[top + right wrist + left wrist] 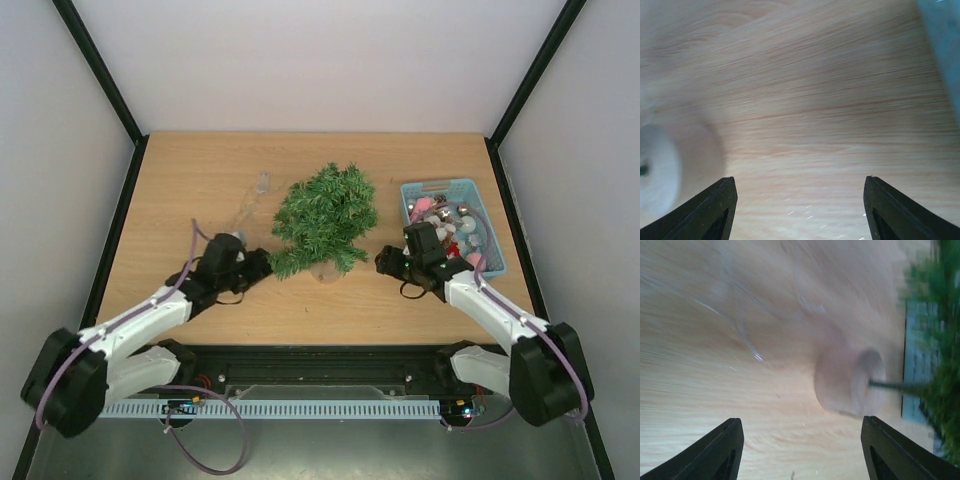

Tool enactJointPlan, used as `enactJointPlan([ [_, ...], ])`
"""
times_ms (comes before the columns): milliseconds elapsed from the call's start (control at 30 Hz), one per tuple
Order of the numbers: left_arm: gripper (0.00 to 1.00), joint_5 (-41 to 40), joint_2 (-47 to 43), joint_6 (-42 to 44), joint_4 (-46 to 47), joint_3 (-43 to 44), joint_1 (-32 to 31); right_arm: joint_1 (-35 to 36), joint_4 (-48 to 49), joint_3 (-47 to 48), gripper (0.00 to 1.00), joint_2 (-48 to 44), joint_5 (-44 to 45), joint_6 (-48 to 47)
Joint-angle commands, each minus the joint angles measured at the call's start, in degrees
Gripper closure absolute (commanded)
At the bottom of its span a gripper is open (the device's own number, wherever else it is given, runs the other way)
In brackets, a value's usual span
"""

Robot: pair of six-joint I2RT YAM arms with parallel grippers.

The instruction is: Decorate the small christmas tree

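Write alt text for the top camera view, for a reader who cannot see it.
A small Christmas tree stands in the middle of a wooden table. The left gripper and the right gripper sit low on either side of its base, both open. A light-blue basket of ornaments lies on the right of the tree.

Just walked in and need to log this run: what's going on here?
Two robot arms are set to decorate the small christmas tree standing mid-table. The left tool and right tool sit low on either side of its base, both open and empty. The ornaments lie in the blue basket to the tree's right, and none shows on the branches from above.
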Motion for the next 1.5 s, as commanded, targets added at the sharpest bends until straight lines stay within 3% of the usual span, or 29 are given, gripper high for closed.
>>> enactJointPlan([
  [0,0.28,-4.1,-6.0,8.4,-15.9,2.1,10.3,-3.8,-2.6,1.9,0.29,6.5,4.5,-5.9],
  [167,0.03,-3.5,-3.6,16.9,-20.8,9.4,23.5,-9.6,-2.9,6.9,0.31,12.7,6.9,-8.3],
  [333,0.01,-4.9,6.9,21.6,-22.5,21.3,29.3,-12.1,-3.4,9.4,0.32,12.5,1.8,-8.5],
  [633,0.01,-8.6,30.5,30.7,-25.3,48.1,27.0,-12.1,-8.6,9.7,0.32,1.5,-9.7,-7.0],
  [967,0.07,-13.0,60.9,36.0,-37.4,83.5,20.6,-12.0,-15.8,12.7,0.32,-4.2,-11.7,-8.4],
  [1100,0.07,-13.0,69.3,36.8,-40.2,92.9,19.3,-12.1,-16.0,13.0,0.32,-3.8,-12.4,-8.5],
  [1233,0.07,-13.6,75.0,37.0,-42.4,98.9,19.0,-12.0,-15.6,12.5,0.32,-3.9,-13.1,-8.3],
  [1467,0.07,-16.5,78.3,37.4,-41.0,99.5,18.8,-12.1,-14.3,11.0,0.32,-3.7,-14.5,-8.2],
])
